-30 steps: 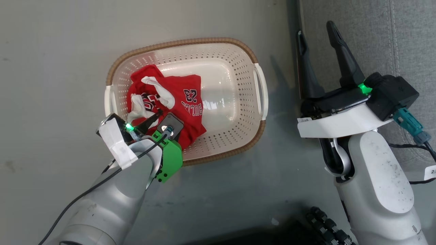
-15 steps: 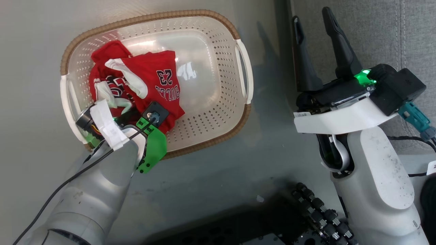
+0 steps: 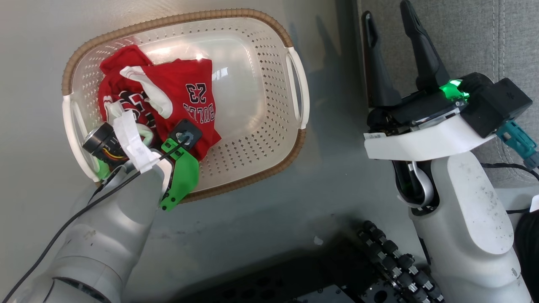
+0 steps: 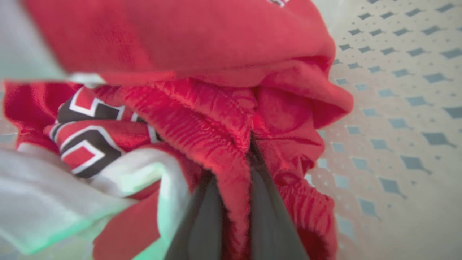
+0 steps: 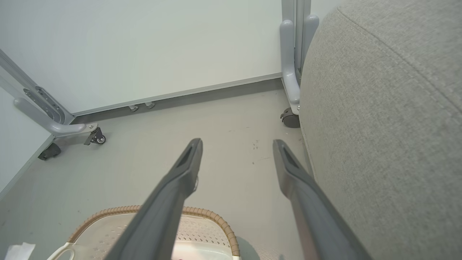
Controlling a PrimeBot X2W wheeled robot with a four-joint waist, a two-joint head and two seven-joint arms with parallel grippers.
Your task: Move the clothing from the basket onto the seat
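Progress: early, by my reading. Nothing red lies on the part of the seat [image 3: 463,38] I can see.
Clothing: the clothing [image 3: 185,97] sits bunched in the left half of the basket [image 3: 261,139], the jersey with the 23 on top and white trim showing beside it.
Basket: on the floor [image 3: 294,202], just left of the seat's edge; its right half is bare plastic.
Left tool: my left tool [image 4: 234,187] is down in the pile. In the wrist view the two fingers are pressed nearly together with a fold of red fabric pinched between them, so I count it as gripping the clothing.
Right tool: the right tool [image 3: 387,17] has its fingers spread wide and holds nothing. It hangs between the basket and the seat.
Left to do: I judge the whole transfer remains: lift the pinched fabric clear of the rim, carry it right, drop it on the seat. I cannot tell whether the pinch has caught one garment or both, so a second trip may be needed.
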